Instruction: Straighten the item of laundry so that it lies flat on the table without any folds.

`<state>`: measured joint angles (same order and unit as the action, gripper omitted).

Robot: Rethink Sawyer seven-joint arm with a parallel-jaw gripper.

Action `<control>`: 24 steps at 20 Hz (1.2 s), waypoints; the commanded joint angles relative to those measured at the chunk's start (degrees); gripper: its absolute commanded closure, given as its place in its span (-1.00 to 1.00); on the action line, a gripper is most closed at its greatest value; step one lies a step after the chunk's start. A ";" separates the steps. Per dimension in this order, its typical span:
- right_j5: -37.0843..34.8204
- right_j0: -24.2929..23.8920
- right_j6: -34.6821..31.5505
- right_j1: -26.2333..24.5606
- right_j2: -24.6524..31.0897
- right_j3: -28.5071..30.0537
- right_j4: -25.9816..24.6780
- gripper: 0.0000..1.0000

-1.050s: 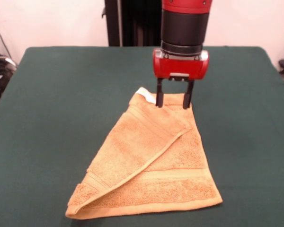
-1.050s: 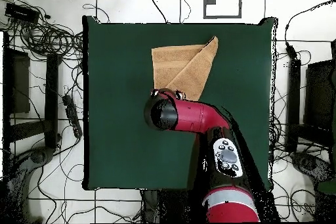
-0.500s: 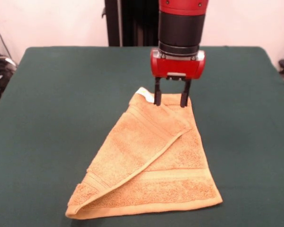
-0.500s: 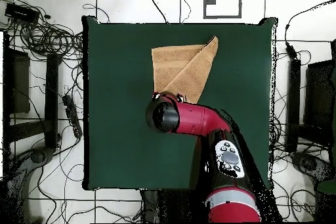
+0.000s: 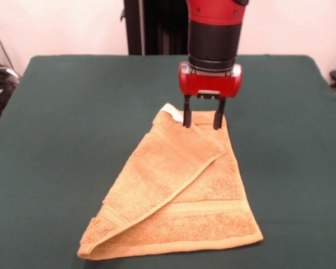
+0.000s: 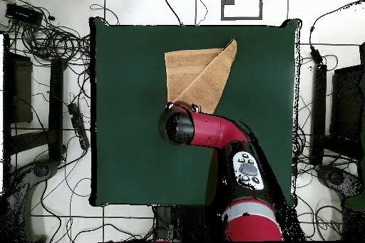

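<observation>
Towel (image 5: 179, 190) lies folded diagonally on table (image 5: 73, 112).

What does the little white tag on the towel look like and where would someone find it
Start at the big green table and find the orange-tan towel folded over on itself in the middle. Follow it to its narrow far end, below the open red claw. The tag is the small white scrap peeking out at that corner, the only white thing on the cloth.
</observation>
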<state>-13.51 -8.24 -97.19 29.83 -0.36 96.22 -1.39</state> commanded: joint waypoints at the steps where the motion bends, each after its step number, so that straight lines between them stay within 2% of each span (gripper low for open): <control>1: 4.06 1.29 -12.04 -7.11 5.47 2.90 2.31 -1.00; 15: 6.64 0.39 -10.94 -9.23 6.64 2.67 1.77 -1.00; 16: 6.73 0.37 -10.85 -9.22 6.67 2.71 1.78 1.00; 24: 8.06 0.51 -11.15 -9.28 6.53 2.75 1.67 1.00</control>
<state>-8.23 -8.32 -97.19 24.14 -0.32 96.38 -1.40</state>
